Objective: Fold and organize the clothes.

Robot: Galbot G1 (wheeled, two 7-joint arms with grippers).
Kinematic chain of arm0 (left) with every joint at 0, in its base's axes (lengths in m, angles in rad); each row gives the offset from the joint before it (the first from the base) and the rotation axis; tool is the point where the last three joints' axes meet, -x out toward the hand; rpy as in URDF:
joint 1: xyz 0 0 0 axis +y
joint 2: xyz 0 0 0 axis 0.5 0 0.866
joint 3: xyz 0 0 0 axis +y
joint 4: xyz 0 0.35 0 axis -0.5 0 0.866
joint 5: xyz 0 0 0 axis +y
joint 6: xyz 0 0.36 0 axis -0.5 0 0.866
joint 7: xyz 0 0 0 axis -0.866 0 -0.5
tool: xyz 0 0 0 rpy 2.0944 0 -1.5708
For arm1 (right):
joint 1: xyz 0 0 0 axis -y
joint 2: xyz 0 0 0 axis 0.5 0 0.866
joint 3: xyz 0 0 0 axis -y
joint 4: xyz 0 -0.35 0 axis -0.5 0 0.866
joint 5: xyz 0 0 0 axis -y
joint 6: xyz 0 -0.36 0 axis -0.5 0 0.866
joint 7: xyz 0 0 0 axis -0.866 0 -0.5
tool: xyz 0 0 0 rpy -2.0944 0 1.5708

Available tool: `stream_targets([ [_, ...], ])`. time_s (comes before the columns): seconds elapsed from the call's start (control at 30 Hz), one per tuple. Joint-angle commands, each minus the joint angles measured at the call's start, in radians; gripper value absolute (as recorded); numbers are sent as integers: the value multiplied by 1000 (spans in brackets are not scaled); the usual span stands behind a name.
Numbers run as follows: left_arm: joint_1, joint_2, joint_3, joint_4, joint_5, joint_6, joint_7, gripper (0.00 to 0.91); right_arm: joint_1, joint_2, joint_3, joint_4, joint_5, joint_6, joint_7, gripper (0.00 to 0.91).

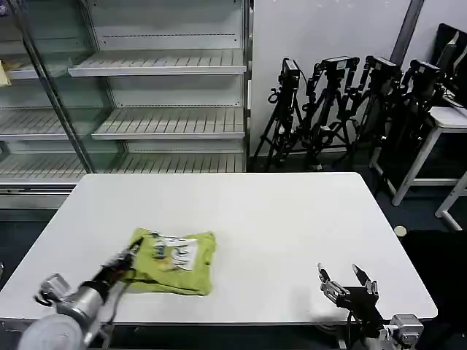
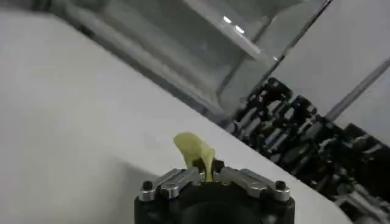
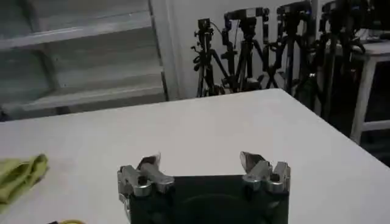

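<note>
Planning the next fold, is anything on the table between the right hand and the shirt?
Nothing visible. Bare table lies between the open right hand and the shirt, which the left hand grips.

The lime yellow-green T-shirt [image 1: 175, 261] is lying folded into a compact bundle on the white table's [image 1: 277, 219] near-left part, printed graphic facing up.

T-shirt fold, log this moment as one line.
T-shirt: bunched, print up, table front-left | left gripper: jaws shut on T-shirt edge | right gripper: open, idle front-right
</note>
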Motion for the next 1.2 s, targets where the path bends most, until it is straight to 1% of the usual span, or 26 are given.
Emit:
stream_targets([
  [0.03, 83, 217, -439, 0, 207, 0, 134, 20, 49, -2, -17, -27, 2, 3, -1, 907],
  [0.13, 84, 267, -482, -29, 297, -4, 151, 20, 64, -3, -32, -38, 1, 4, -2, 907],
  [0.27, 88, 309, -469, -80, 369, 2, 173, 20, 74, -3, -52, -43, 0, 3, -2, 907],
  [0.33, 109, 301, -385, -121, 472, -19, 176, 20, 82, 3, -69, -57, -3, 4, -2, 907],
  [0.37, 144, 282, -341, -153, 530, -32, 167, 20, 84, 7, -75, -62, -6, 6, -3, 907],
  [0.4, 182, 264, -304, -170, 629, -51, 165, 20, 84, 12, -81, -67, -13, 9, -4, 907],
  [0.43, 207, 247, -233, -172, 750, -93, 160, 20, 82, 18, -86, -70, -18, 11, -5, 907],
  [0.47, 216, 237, -158, -158, 817, -125, 155, 20, 81, 21, -89, -72, -22, 13, -5, 907],
  [0.5, 213, 211, -44, -116, 982, -204, 137, 20, 77, 28, -92, -74, -29, 18, -7, 907],
  [0.53, 200, 192, 63, -62, 1101, -255, 124, 20, 72, 32, -92, -75, -35, 21, -8, 907],
  [0.57, 187, 169, 141, -27, 1178, -290, 104, 20, 66, 36, -91, -74, -41, 25, -9, 907],
  [0.6, 172, 158, 206, 24, 1214, -296, 95, 20, 62, 39, -89, -74, -45, 28, -9, 907],
  [0.67, 135, 111, 281, 49, 1236, -280, 78, 20, 46, 43, -79, -66, -51, 31, -10, 907],
  [0.73, 119, 87, 323, 7, 1236, -260, 80, 20, 33, 42, -67, -61, -52, 34, -11, 907],
  [0.83, 99, 76, 352, -105, 1196, -213, 87, 20, 19, 39, -49, -56, -52, 37, -11, 907],
  [0.97, 50, 74, 386, -185, 1049, -124, 98, 20, -4, 44, -34, -39, -53, 40, -12, 907],
  [1.0, 31, 69, 405, -177, 1023, -102, 98, 20, -9, 44, -33, -36, -56, 41, -12, 907],
  [1.1, -13, 52, 457, -139, 1006, -88, 91, 20, -22, 45, -28, -30, -62, 46, -13, 907],
  [1.2, -63, 13, 521, -105, 937, -33, 71, 20, -28, 45, -25, -24, -63, 46, -13, 907],
])
